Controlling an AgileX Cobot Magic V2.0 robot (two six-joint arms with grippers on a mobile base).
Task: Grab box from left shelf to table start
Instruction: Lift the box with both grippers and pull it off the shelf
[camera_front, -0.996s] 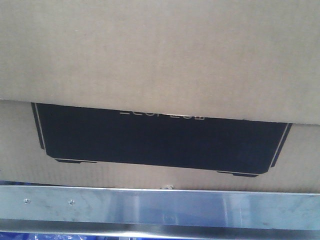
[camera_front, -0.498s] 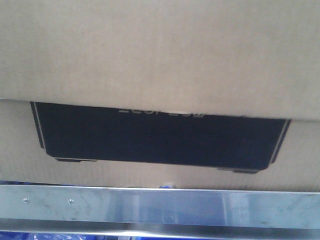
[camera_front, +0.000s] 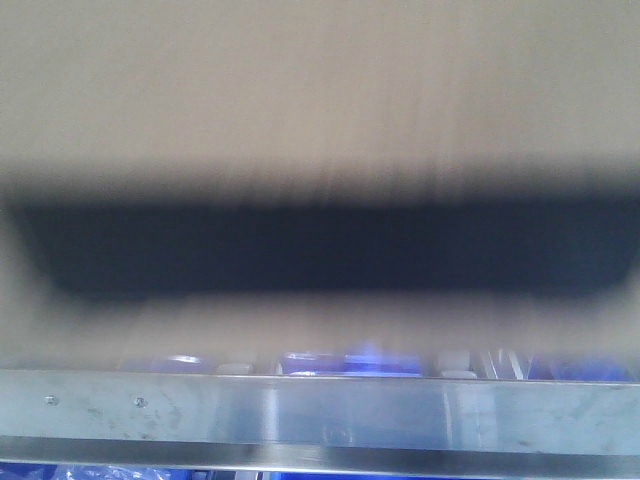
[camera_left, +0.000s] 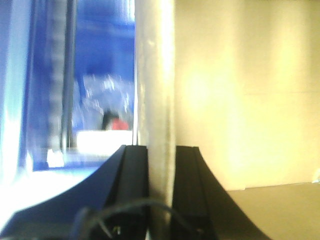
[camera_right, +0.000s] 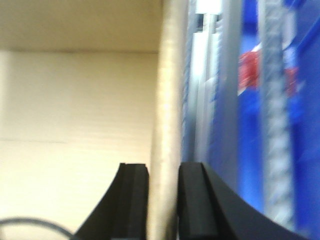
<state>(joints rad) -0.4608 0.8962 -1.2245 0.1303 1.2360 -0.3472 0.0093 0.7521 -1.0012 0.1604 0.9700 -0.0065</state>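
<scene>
The brown cardboard box (camera_front: 320, 90) fills the front view, motion-blurred, its black printed panel (camera_front: 320, 250) across the middle. It sits just above the shelf's silvery metal front rail (camera_front: 320, 410). My left gripper (camera_left: 161, 150) is shut on the box's left wall edge (camera_left: 155, 75), one black finger on each side; the box's inside (camera_left: 240, 90) shows to the right. My right gripper (camera_right: 163, 170) is shut on the box's right wall edge (camera_right: 170, 90), with the box's inside (camera_right: 75, 110) to the left. Neither gripper shows in the front view.
Blue bins (camera_front: 330, 360) show in the gap between the box's bottom and the rail. Blue crates and a metal shelf upright (camera_right: 220, 75) stand right of the box in the right wrist view; blue crates (camera_left: 100, 75) lie left of it in the left wrist view.
The box has risen and come closer to the camera, now blurred. A gap has opened between its bottom and the rail, showing blue bins behind. The rail has not moved.
</scene>
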